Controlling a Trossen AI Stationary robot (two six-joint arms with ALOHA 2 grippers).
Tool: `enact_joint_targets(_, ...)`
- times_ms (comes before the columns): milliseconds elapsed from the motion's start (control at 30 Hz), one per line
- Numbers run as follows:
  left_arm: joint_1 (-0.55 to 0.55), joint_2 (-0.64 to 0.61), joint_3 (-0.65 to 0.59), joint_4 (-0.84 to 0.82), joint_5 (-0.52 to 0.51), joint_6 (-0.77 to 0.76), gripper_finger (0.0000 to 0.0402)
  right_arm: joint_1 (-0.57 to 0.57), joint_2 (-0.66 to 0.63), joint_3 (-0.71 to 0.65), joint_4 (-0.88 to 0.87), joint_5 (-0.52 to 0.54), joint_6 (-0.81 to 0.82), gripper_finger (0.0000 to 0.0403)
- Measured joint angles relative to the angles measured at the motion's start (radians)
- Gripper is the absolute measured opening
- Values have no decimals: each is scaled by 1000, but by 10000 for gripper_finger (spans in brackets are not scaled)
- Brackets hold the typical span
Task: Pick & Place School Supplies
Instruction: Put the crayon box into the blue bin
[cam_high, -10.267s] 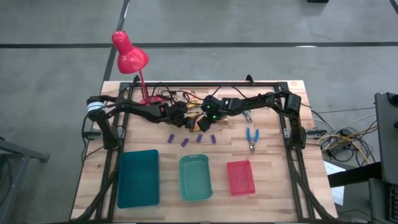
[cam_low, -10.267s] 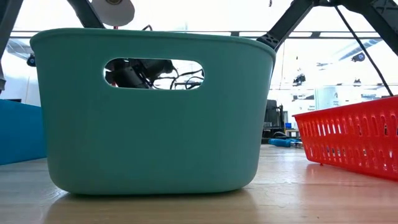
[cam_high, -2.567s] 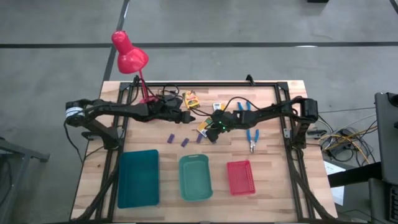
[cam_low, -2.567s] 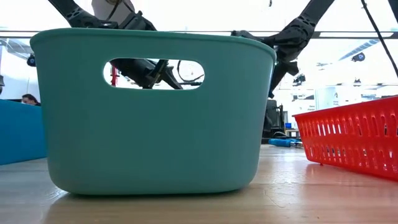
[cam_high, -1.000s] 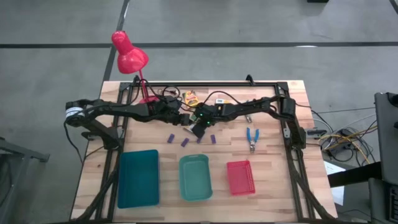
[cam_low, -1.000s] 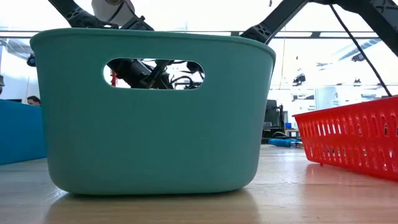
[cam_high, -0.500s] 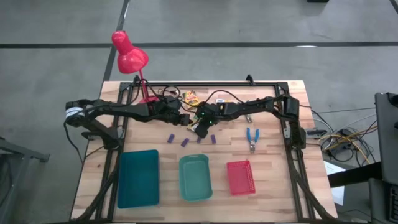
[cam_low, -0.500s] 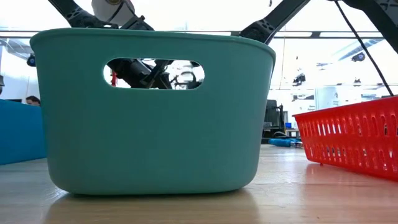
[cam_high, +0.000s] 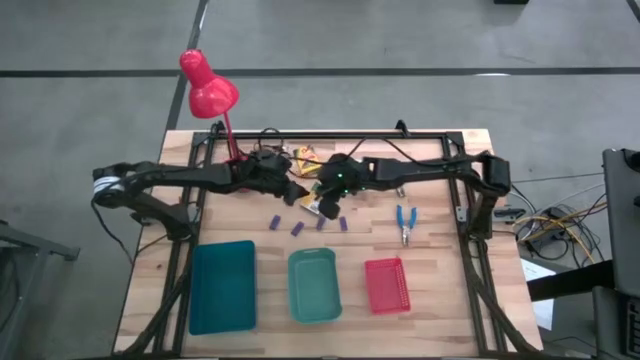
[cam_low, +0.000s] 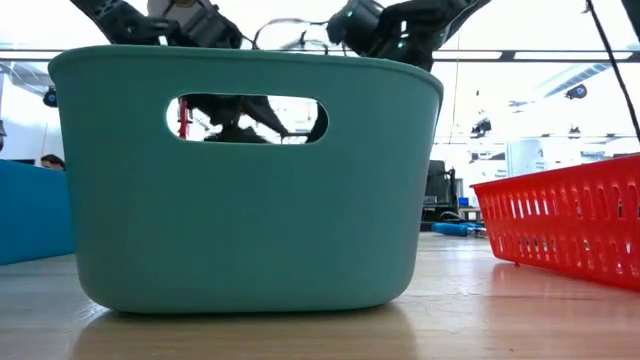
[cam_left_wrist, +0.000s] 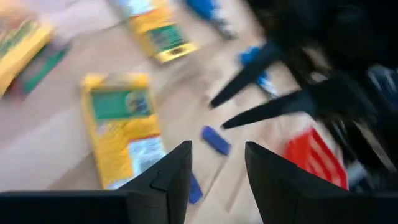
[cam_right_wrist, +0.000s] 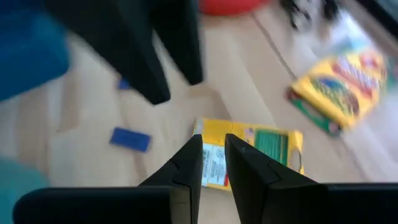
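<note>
A yellow-green crayon box (cam_high: 318, 206) (cam_left_wrist: 121, 134) (cam_right_wrist: 261, 155) lies flat on the wood between my two grippers. Two more crayon boxes (cam_left_wrist: 158, 31) (cam_left_wrist: 18, 43) lie toward the far edge. Purple blocks (cam_high: 297, 229) (cam_left_wrist: 216, 140) (cam_right_wrist: 130, 139) sit in a row nearer the trays. Blue-handled pliers (cam_high: 405, 222) lie to the right. My left gripper (cam_high: 296, 196) (cam_left_wrist: 217, 168) hovers open above the table, left of the box. My right gripper (cam_high: 325, 208) (cam_right_wrist: 213, 162) hovers just over the box with a narrow gap and nothing between its fingers (cam_left_wrist: 249, 74).
A blue tray (cam_high: 222, 318), a green tray (cam_high: 315, 310) (cam_low: 250, 200) and a red tray (cam_high: 387, 300) (cam_low: 560, 230) stand along the near edge. A red desk lamp (cam_high: 210, 95) stands at the far left corner. Cables lie by the far frame.
Both grippers have gone up from the table, the right one about as much as the left, and each has rolled about its own pointing line. In the low view both arms now show above the green tray's rim. The crayon box stays on the table.
</note>
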Motion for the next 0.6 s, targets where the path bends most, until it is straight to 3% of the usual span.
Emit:
enact_joint_targets(133, 5, -83, 0, -16, 81, 130, 154, 5, -35, -67, 142, -86, 5, 68)
enact_joint_targets(400, 6, -188, 0, -14, 77, 141, 154, 2, -66, -237, 324, -79, 175, 68)
enact_joint_targets(600, 6, -207, 0, -34, 54, 282, 154, 1, -113, -344, 423, -74, 271, 68)
